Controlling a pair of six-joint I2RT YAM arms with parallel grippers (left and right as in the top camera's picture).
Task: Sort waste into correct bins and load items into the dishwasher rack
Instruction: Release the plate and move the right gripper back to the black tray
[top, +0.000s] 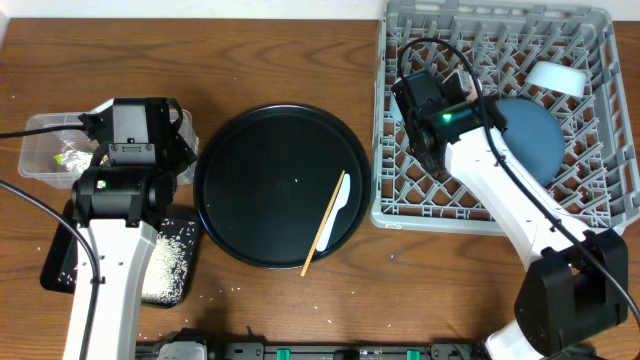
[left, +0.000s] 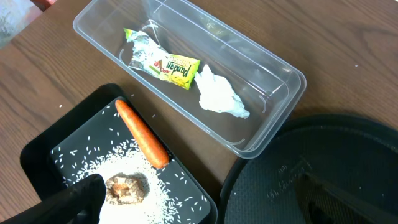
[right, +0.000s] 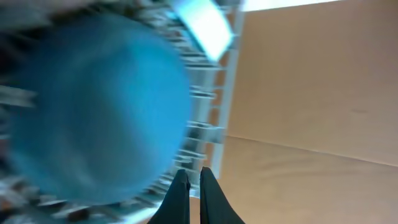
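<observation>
left gripper (top: 135, 140) spread, empty, above black tray (left: 37, 155) | right gripper (right: 193, 186) closed, empty, by bowl (top: 535, 135) in rack (top: 600, 215) | wrapper (left: 165, 62), tissue (left: 221, 96) in box (left: 273, 68), carrot (left: 142, 134) in black tray: kinds apart | spoon (top: 338, 212), chopstick (top: 322, 232) unracked on round tray (top: 260, 180)

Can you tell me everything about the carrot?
The carrot is orange, smooth, slim and whole, with rounded ends. It lies flat and slantwise in the black tray. Its upper end is near the tray's rim and its lower end rests on white rice. A brown lump sits close by, not touching it. Nothing grips it.
</observation>
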